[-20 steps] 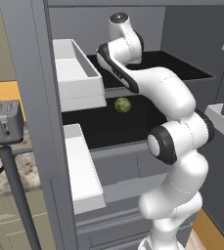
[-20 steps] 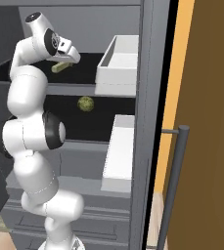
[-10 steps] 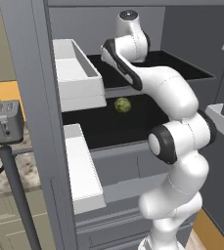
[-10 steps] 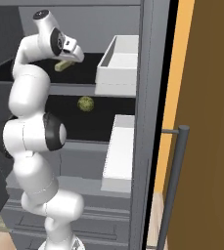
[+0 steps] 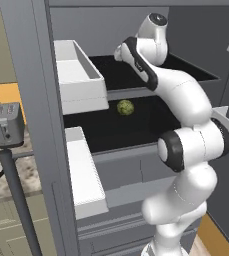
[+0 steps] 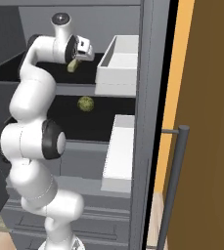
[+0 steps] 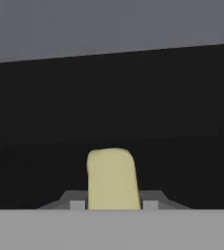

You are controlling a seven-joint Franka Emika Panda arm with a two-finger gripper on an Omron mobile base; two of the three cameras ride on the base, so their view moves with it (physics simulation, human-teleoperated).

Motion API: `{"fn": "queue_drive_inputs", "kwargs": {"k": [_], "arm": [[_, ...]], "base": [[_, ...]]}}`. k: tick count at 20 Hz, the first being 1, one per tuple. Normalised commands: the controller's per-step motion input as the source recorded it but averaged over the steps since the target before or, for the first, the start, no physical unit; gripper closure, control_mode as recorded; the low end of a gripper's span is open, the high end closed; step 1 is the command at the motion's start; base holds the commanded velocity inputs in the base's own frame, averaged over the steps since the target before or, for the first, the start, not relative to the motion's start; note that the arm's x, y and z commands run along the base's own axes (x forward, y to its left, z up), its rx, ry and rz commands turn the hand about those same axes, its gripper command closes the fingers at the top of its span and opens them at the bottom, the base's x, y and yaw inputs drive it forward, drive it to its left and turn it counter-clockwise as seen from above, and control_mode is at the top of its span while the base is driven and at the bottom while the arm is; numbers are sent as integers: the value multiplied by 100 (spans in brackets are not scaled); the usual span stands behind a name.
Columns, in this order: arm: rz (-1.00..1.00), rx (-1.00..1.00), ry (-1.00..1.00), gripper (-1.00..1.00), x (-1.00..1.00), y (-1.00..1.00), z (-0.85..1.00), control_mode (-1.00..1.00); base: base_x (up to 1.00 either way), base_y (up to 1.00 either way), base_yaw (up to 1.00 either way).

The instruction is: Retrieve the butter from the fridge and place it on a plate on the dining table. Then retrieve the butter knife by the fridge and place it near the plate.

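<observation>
Jaws nrly closed, clamped on butter (image 7: 111,178) btwn tips, held above dark upper fridge (image 6: 147,58) shelf.

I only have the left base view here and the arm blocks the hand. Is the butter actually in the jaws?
Observer: Yes. In the hand view the butter stands clamped between both fingertips.
Operator: Is it off the shelf?
Observer: In the right base view it hangs under the gripper, above the dark upper shelf.
Operator: Anything close on that side?
Observer: A white door bin sits just right of the hand.
</observation>
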Motion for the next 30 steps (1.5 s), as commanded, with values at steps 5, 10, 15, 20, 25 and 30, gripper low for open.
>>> {"fn": "queue_drive_inputs", "kwargs": {"k": [5, 10, 15, 20, 25, 30], "arm": [[3, 0, -8, 100, -46, 0, 5, -100], [0, 1, -10, 100, -89, 0, 0, -100], [-2, 1, -6, 100, -100, 0, 3, -100], [-8, 0, 1, 100, -100, -2, 1, -100], [-11, -3, 14, 100, -100, -9, -9, -100], [-9, 0, 4, 100, -100, -5, -14, -100]], "base": [[0, 0, 0], [0, 0, 0], [0, 0, 0], [0, 0, 0], [0, 0, 0], [0, 0, 0]]}}
